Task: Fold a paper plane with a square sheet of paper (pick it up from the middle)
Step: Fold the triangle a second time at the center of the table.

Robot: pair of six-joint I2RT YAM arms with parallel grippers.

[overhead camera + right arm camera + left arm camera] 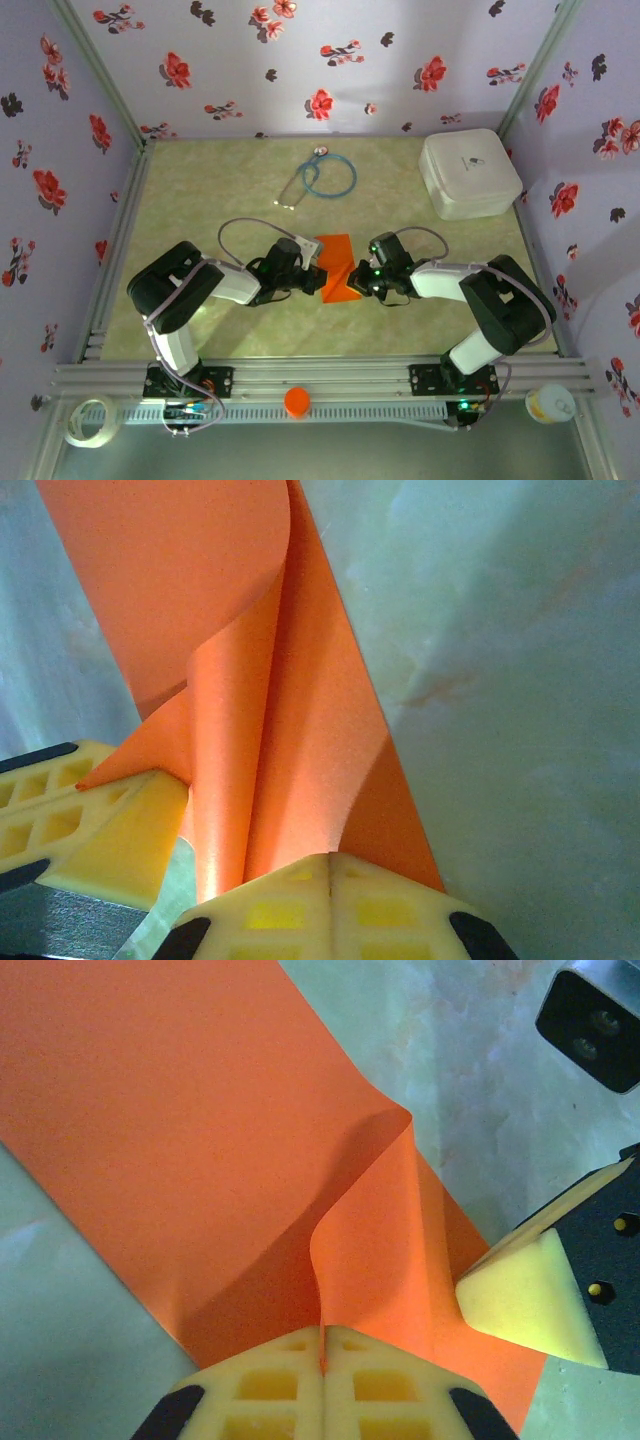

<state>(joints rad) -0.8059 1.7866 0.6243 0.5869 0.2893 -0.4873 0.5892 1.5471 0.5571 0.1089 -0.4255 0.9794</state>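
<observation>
The left gripper (322, 1345) and right gripper (330, 865) hid side edges of the square sheet of paper (338, 268), left of and in front of the white box (470, 173); a stethoscope (320, 178) lay left of the box. The left one was clamped shut on a raised, curling orange fold; the right one was shut with its tips on the paper beside it.

The left arm (180, 285) and the right arm (505, 300) are folded at the elbow and reached inward, held low, so that the left end effector (316, 277) and the right end effector (358, 279) are set nearly tip to tip. The yellow pads (270, 1380) of each are pressed together, with a fold of paper (200, 1140) pinched between those of the left one.
</observation>
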